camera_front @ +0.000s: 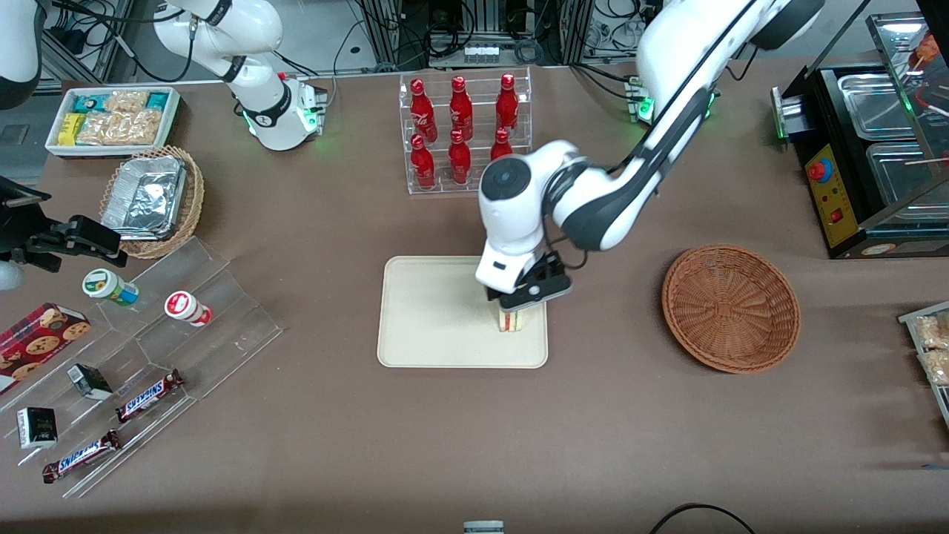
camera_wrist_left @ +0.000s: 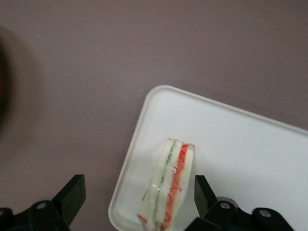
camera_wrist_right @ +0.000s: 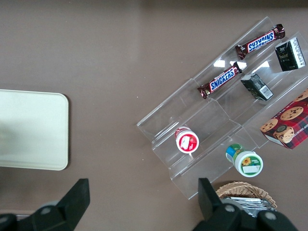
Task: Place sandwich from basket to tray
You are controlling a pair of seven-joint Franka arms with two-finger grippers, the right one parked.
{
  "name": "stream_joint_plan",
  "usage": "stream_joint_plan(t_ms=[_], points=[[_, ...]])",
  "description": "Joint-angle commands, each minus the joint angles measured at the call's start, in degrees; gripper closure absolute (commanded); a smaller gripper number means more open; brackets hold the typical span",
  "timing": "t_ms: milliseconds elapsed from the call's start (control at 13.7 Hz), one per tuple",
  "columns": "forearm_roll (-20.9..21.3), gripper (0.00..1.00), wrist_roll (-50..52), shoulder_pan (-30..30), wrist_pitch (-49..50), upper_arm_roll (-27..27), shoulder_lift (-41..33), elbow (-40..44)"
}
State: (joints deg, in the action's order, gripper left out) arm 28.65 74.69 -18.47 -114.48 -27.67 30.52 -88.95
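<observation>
The sandwich point(camera_front: 511, 320) stands on its edge on the cream tray point(camera_front: 437, 311), near the tray's edge closest to the working arm's end. My left gripper point(camera_front: 521, 299) hangs directly over it. In the left wrist view the gripper point(camera_wrist_left: 139, 185) is open, with its black fingers point(camera_wrist_left: 72, 192) wide on either side of the sandwich point(camera_wrist_left: 168, 187). One finger is close to the bread and the other stands well apart from it. The tray point(camera_wrist_left: 231, 144) lies under the sandwich. The reddish-brown wicker basket point(camera_front: 730, 308) is empty, toward the working arm's end.
A clear rack of red bottles point(camera_front: 463, 130) stands farther from the front camera than the tray. A clear stepped shelf with snacks point(camera_front: 148, 356), a tan basket of foil containers point(camera_front: 152, 200) and a white snack bin point(camera_front: 111, 119) lie toward the parked arm's end. A black appliance point(camera_front: 867, 156) stands at the working arm's end.
</observation>
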Motion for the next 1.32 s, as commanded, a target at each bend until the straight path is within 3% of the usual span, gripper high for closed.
stream_joint_plan(t_ms=[0,220,805,1244], points=[[-3.68,0.0,1.16,3.42,5.91,0.25,-8.96,-1.84],[-7.98,0.0,-2.42,7.9,10.05,0.25,-14.95,-2.02],[-21.16,0.0,-29.65,21.18,21.05,0.51,-26.82,-3.77],[-30.75,0.0,-50.59,18.83,24.83,16.48,-34.3,-6.85]])
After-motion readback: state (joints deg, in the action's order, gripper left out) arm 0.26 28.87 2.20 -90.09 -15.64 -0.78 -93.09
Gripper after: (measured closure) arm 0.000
